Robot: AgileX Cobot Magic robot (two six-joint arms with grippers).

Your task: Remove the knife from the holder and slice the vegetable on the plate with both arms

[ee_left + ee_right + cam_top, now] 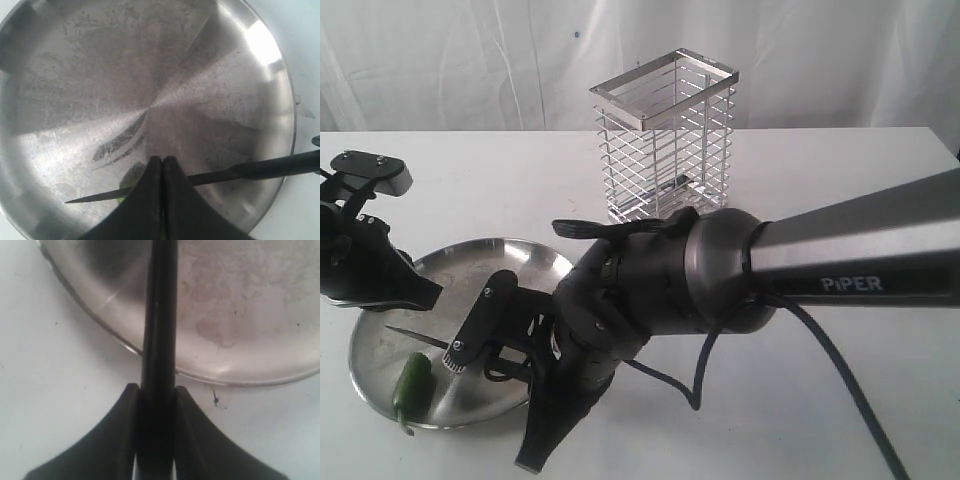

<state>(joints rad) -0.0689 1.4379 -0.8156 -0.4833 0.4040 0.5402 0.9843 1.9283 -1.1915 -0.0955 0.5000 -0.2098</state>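
While the knife [240, 172] lies low across the plate [510, 258], its tip near the vegetable [412, 381] at the near rim, the right gripper [156, 400] clamps its handle; the left gripper [162, 167] is closed, apparently empty. The holder [665, 135] stands well apart behind.

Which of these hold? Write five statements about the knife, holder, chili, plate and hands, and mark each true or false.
1. The knife sits in the holder. False: the right hand grips its handle, and the blade reaches over the plate.
2. The chili lies on the plate. True.
3. The left hand is spread wide. False: its fingers are pressed together.
4. The holder stands upright on the table, off the plate. True.
5. The chili is in pieces. False: it looks whole.
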